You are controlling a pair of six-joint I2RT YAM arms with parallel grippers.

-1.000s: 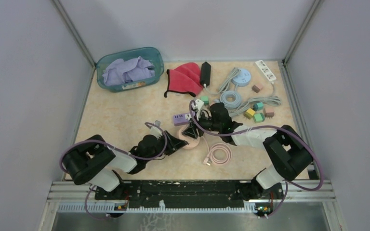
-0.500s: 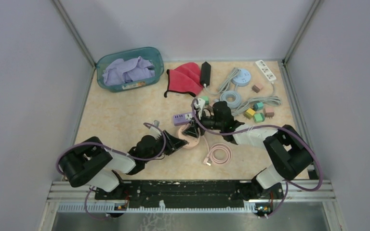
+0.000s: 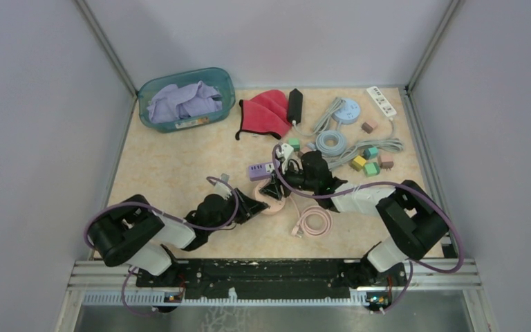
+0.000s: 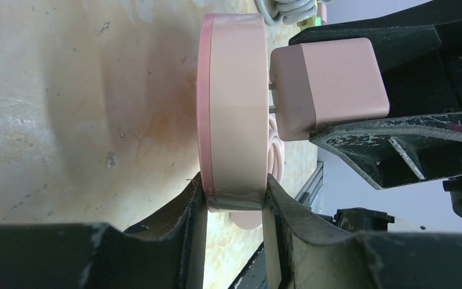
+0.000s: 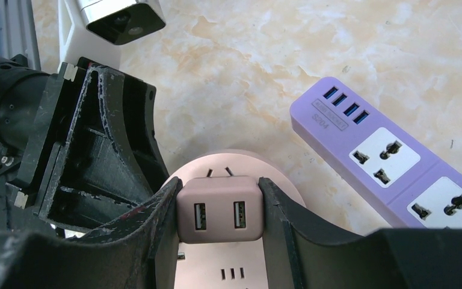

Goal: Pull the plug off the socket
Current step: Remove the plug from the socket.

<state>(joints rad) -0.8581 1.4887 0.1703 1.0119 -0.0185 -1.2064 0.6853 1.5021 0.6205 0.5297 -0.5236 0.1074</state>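
Observation:
A round pink socket (image 4: 234, 120) lies flat, face up, and my left gripper (image 4: 233, 192) is shut on its rim. A pink two-port USB plug (image 4: 328, 84) sits at the socket's face with a short length of its metal prongs showing between them. My right gripper (image 5: 218, 192) is shut on the plug (image 5: 219, 211), one finger on each side. In the top view the socket (image 3: 274, 205) lies at table centre between the left gripper (image 3: 257, 203) and the right gripper (image 3: 274, 187). The plug is hidden there.
A purple power strip (image 3: 261, 169) lies just beyond the socket, and a coiled pink cable (image 3: 314, 223) lies to its right. Farther back are a teal basket of cloth (image 3: 187, 99), a red cloth (image 3: 266, 111), grey cables (image 3: 330, 143) and coloured blocks (image 3: 366, 162).
The right wrist has shifted slightly to the left. Both grippers keep their holds and the left arm has barely moved.

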